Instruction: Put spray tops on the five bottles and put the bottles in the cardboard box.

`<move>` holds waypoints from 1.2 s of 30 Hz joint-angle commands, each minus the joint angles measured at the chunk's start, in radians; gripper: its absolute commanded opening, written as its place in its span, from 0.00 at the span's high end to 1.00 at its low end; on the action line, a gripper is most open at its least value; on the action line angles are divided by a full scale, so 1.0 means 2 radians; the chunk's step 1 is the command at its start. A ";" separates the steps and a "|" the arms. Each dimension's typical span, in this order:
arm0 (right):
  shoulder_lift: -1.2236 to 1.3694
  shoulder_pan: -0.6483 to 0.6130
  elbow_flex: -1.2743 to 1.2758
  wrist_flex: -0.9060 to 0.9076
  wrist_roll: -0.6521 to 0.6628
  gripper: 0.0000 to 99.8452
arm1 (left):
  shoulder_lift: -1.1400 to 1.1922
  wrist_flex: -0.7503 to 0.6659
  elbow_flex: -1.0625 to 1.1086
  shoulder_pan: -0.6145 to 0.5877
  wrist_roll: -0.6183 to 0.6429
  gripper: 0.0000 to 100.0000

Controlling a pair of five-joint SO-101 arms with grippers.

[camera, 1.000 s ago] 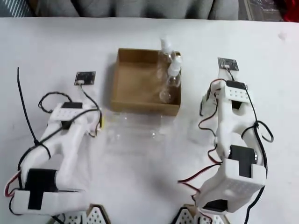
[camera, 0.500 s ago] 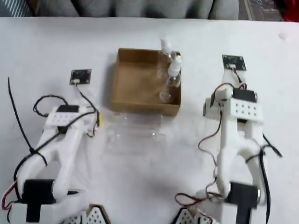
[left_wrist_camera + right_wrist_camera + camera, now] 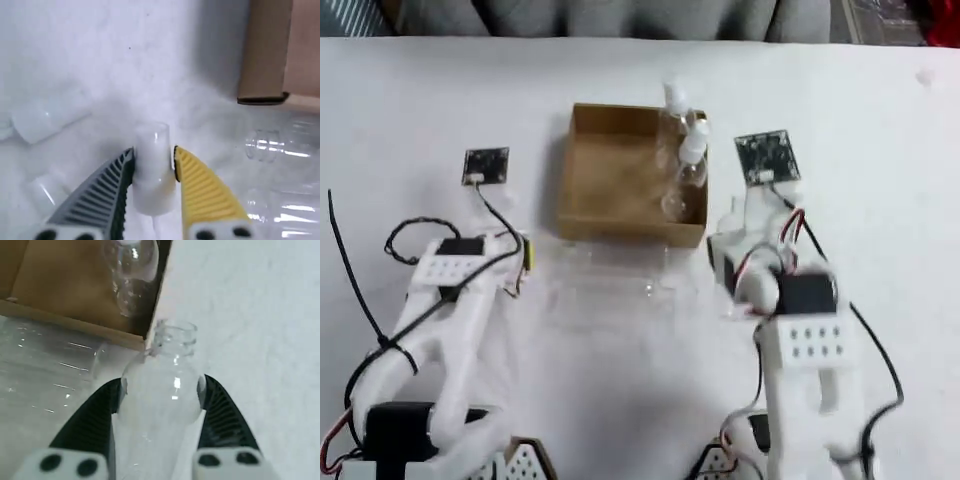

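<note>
Here, the left end effector (image 3: pixel 153 151) is clamped on a white spray top (image 3: pixel 154 175). Its grey finger and its yellow finger press the top's two sides at the lower middle of the left wrist view. Two loose spray tops (image 3: pixel 44 120) lie on the white surface (image 3: pixel 100 50), one at the middle left of that frame and one at its lower left. A corner of the cardboard box (image 3: pixel 270 50) shows at the upper right, and loose bottles (image 3: pixel 280 147), clear and without tops, lie on their sides at the right edge just below the box. The right end effector (image 3: pixel 161 386) grips an uncapped bottle (image 3: pixel 160 410). Its black fingers are closed against both sides of the bottle's shoulder in the lower middle of the right wrist view, and the bottle's open neck points toward the box's corner. In the high view the box sits at the upper middle. Two capped bottles (image 3: pixel 688 150) rest against its right wall, and the loose bottles lie on the surface just below its near wall. The left arm (image 3: pixel 450 290) is at the lower left, and the right arm (image 3: pixel 805 345) is at the lower right, near the box's lower right corner.
</note>
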 commanded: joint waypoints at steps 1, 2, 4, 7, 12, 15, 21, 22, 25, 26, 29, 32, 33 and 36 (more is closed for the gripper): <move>-0.068 -0.034 0.022 -0.036 0.005 0.98 | -0.027 -0.014 -0.004 -0.007 -0.003 0.98; -0.081 -0.046 0.036 -0.050 0.005 0.98 | -0.027 -0.014 -0.004 -0.007 -0.003 0.98; -0.106 -0.073 0.067 -0.085 0.005 0.98 | -0.027 -0.014 -0.004 -0.007 -0.003 0.98; -0.148 -0.108 0.113 -0.131 0.005 0.98 | -0.027 -0.014 -0.004 -0.007 -0.003 0.98; -0.221 -0.145 0.183 -0.192 0.004 0.98 | -0.030 -0.014 -0.004 -0.020 -0.002 0.98; -0.250 -0.145 0.221 -0.235 0.001 0.98 | -0.030 -0.014 -0.004 -0.020 -0.002 0.98; -0.302 -0.196 0.308 -0.303 0.001 0.98 | -0.030 -0.014 -0.005 -0.020 -0.001 0.98; -0.313 -0.211 0.324 -0.319 0.000 0.98 | -0.030 -0.014 -0.005 -0.020 -0.001 0.98; -0.359 -0.261 0.379 -0.379 -0.001 0.98 | -0.030 -0.014 -0.005 -0.020 -0.001 0.98; -0.378 -0.278 0.400 -0.402 -0.001 0.98 | -0.030 -0.014 -0.005 -0.020 -0.001 0.98; -0.435 -0.309 0.452 -0.451 0.000 0.98 | -0.030 -0.014 -0.005 -0.020 0.000 0.98; -0.467 -0.312 0.449 -0.423 -0.021 0.98 | -0.030 -0.015 -0.006 -0.020 0.000 0.98; -0.471 -0.313 0.449 -0.421 -0.041 0.98 | -0.030 -0.015 -0.007 -0.020 0.000 0.98; -0.466 -0.313 0.449 -0.423 -0.095 0.98 | -0.030 -0.022 -0.008 -0.024 0.001 0.98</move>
